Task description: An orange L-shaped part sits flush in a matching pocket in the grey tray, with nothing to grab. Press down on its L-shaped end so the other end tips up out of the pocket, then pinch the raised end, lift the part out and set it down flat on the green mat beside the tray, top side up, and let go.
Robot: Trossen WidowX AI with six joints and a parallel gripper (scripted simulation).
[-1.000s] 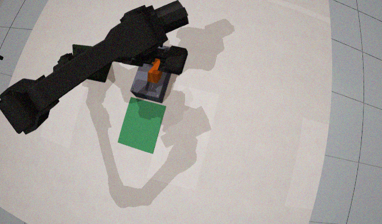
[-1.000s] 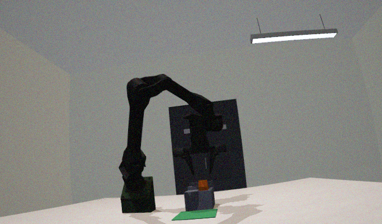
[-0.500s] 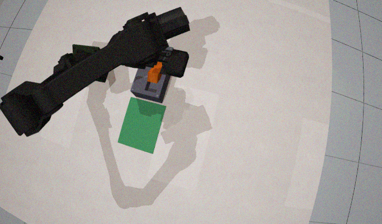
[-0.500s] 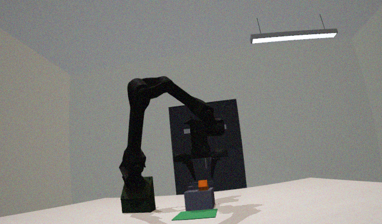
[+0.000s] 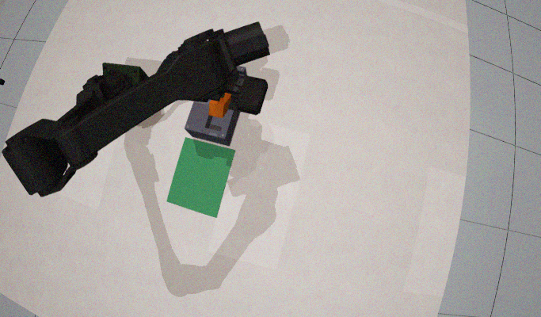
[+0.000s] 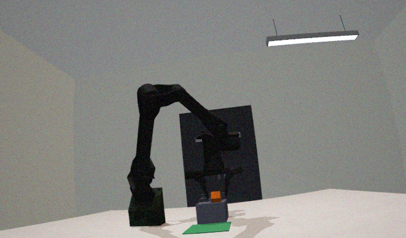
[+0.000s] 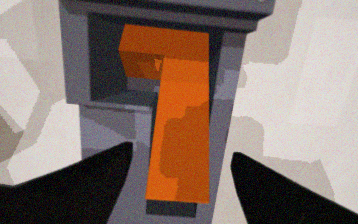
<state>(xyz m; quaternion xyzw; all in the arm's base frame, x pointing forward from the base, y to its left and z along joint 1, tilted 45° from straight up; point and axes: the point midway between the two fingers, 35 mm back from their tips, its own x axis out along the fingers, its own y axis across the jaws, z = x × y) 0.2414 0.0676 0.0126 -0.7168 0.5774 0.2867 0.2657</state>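
Note:
The orange L-shaped part (image 5: 219, 108) (image 6: 215, 195) (image 7: 185, 130) is tilted in the grey tray (image 5: 196, 115) (image 6: 210, 212) (image 7: 75, 65). Its L-shaped end is down in the deep recess. Its straight end is raised above the tray's top, on the side toward the green mat (image 5: 199, 186) (image 6: 208, 228). My gripper (image 6: 216, 196) (image 7: 182, 154) is open, pointing down. In the wrist view its two black fingers are on either side of the raised bar, with a gap on each side. The fingertips are hidden under the arm in the top view.
The mat lies flat just beside the tray, with part of the arm's shadow on it. My arm's base (image 5: 123, 71) (image 6: 146, 214) stands to the left of the tray. A dark upright panel (image 6: 244, 128) is behind the arm in the exterior view.

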